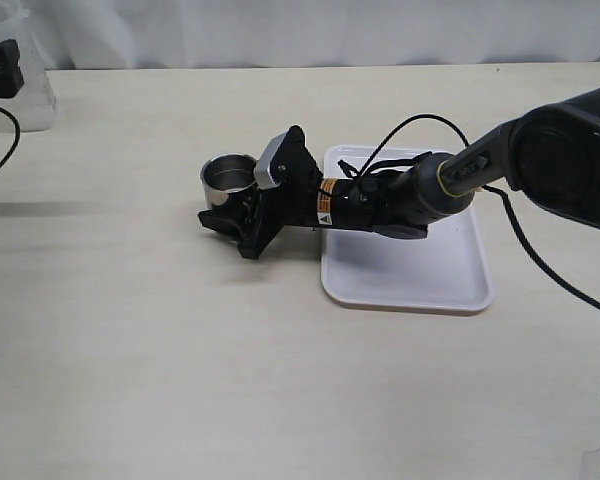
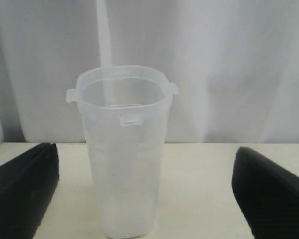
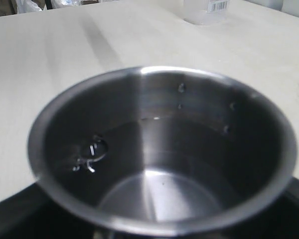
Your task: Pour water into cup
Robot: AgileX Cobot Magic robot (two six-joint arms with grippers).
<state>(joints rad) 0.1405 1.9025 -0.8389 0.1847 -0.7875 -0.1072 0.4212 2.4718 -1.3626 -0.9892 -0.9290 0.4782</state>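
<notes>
Right gripper (image 1: 224, 205) with jaws closed on the steel cup (image 1: 227, 176), cup upright on the table (image 1: 130, 360) just beside a white tray (image 1: 420, 275), water (image 3: 139, 139) pooled inside it, droplets on its inner wall, left gripper (image 2: 144, 164) wide open, fingers (image 2: 20, 184) clear of the upright translucent beaker (image 2: 123, 149) ahead of them.

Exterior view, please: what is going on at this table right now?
The right gripper reaches across to the small brushed-steel cup, its fingers on either side; a firm grip cannot be confirmed. Clear water already lies inside. The left gripper is open, backed off from the translucent plastic beaker, upright on the table.
</notes>
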